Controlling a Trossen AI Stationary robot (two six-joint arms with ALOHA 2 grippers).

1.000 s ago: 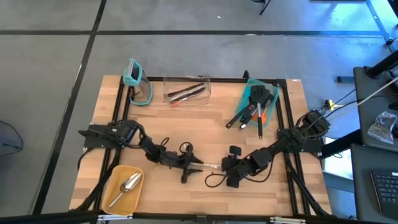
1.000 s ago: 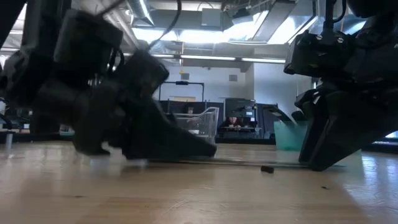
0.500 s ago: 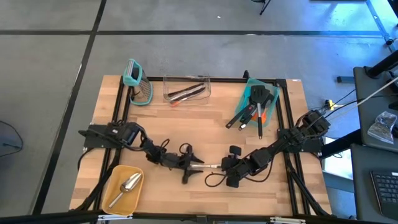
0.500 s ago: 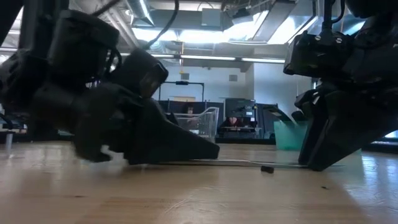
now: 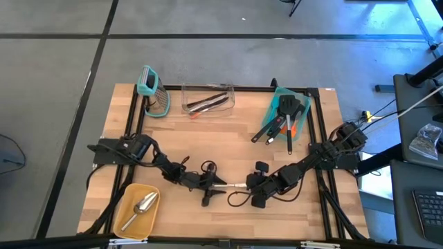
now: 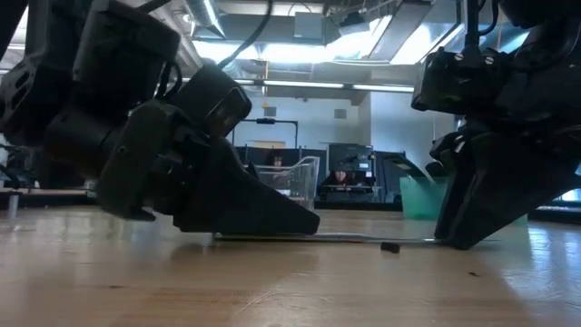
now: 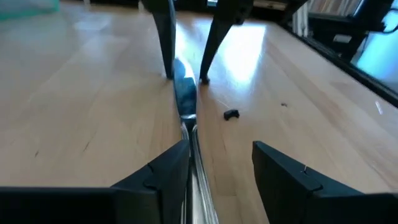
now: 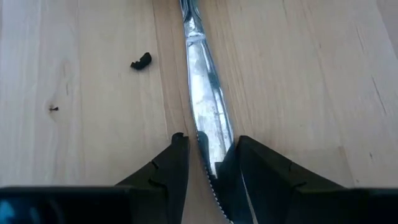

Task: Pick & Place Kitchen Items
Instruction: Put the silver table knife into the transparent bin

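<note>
Around the metal knife's serrated blade, my right gripper (image 8: pixel 208 163) is part open low at the wooden table (image 5: pixel 228 135). My left gripper (image 7: pixel 217 165) stands apart around the handle end, one finger touching. A small black fragment (image 8: pixel 141 61) lies beside. Farther off, the teal bin (image 5: pixel 302 114) holds black turners (image 5: pixel 284 111).

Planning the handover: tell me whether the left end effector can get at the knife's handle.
Probably yes: the left end effector stands open around the knife handle, nothing between; the right end effector stands part open around the blade end.
</note>
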